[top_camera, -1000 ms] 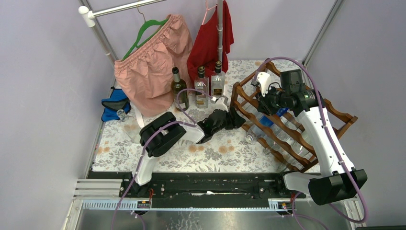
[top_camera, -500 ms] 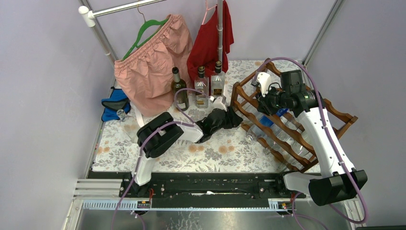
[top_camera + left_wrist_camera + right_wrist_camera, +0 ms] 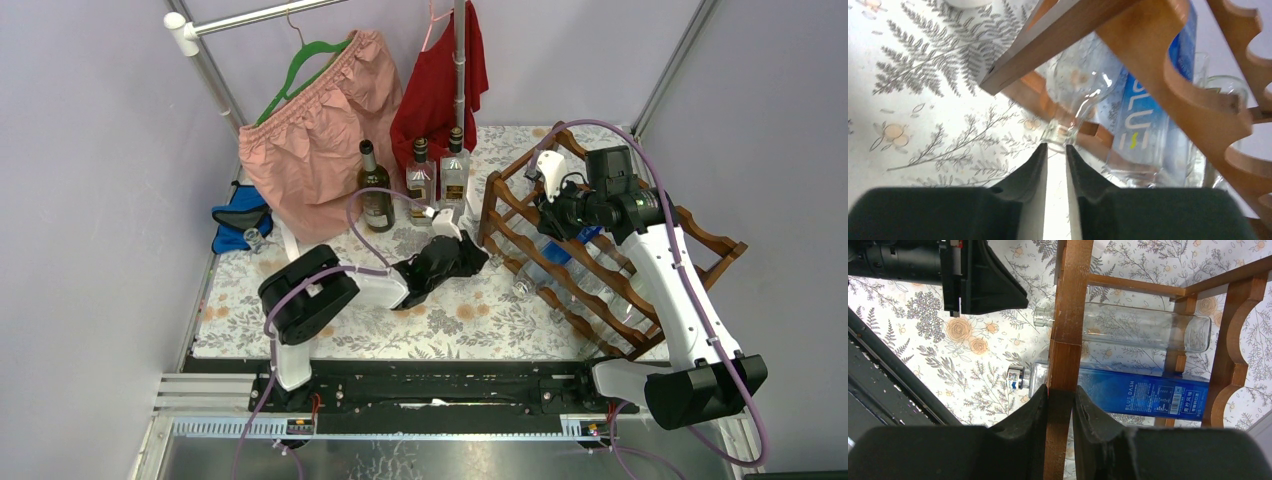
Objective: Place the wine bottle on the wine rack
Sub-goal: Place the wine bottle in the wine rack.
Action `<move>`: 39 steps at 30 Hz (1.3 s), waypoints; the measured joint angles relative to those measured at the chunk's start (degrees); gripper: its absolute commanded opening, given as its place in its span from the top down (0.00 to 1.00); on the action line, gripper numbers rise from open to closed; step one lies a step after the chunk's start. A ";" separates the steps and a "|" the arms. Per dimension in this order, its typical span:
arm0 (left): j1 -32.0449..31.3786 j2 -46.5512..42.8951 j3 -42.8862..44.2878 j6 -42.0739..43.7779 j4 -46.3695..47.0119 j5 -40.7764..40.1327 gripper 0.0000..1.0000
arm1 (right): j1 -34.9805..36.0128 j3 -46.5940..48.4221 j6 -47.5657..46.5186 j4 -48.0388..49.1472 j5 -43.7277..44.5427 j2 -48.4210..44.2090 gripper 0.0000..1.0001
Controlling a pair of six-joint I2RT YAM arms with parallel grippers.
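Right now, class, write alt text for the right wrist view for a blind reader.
The right end effector grips a wooden post of the wine rack. Beyond it, a clear bottle and a blue-labelled bottle lie in the rack.

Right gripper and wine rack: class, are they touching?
Touching. Right wrist view: the right gripper has its fingers clamped against both sides of the wine rack post.

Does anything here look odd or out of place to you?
Yes. The right fingers are clamped on a wooden upright of the wine rack, not on a bottle, which looks odd for loading bottles. The rack also sits at a slant on the table.
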 measured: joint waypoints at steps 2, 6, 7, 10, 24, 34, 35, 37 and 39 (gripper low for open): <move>-0.37 -0.52 -1.07 0.20 -0.57 -0.50 0.82 | 0.00 0.00 0.00 0.02 -0.02 0.00 0.98; -1.29 -0.66 -1.86 0.61 -1.99 -0.76 0.83 | 0.00 0.00 0.00 0.02 -0.02 0.00 0.98; -1.44 -0.61 -1.86 0.66 -2.03 -0.68 0.83 | 0.00 0.00 0.00 0.02 -0.02 0.00 0.98; -1.66 0.26 -1.73 0.79 -2.05 0.04 0.84 | 0.00 0.00 0.02 0.02 -0.02 0.00 0.97; -1.79 6.67 3.74 1.25 -5.14 3.30 0.84 | -0.02 0.00 0.02 0.02 -0.04 0.02 0.98; -1.75 9.90 10.38 2.58 -8.39 4.17 0.83 | -0.04 -0.02 0.02 0.04 -0.04 0.02 0.97; -1.68 9.97 10.49 2.71 -8.55 4.20 0.83 | -0.04 -0.04 0.02 0.04 -0.04 0.00 0.97; -1.66 9.97 10.47 2.82 -8.66 4.22 0.82 | -0.04 -0.09 0.02 0.09 -0.04 -0.02 0.97; -1.64 9.94 10.34 2.91 -8.63 4.35 0.80 | -0.04 -0.09 0.02 0.09 -0.04 -0.02 0.97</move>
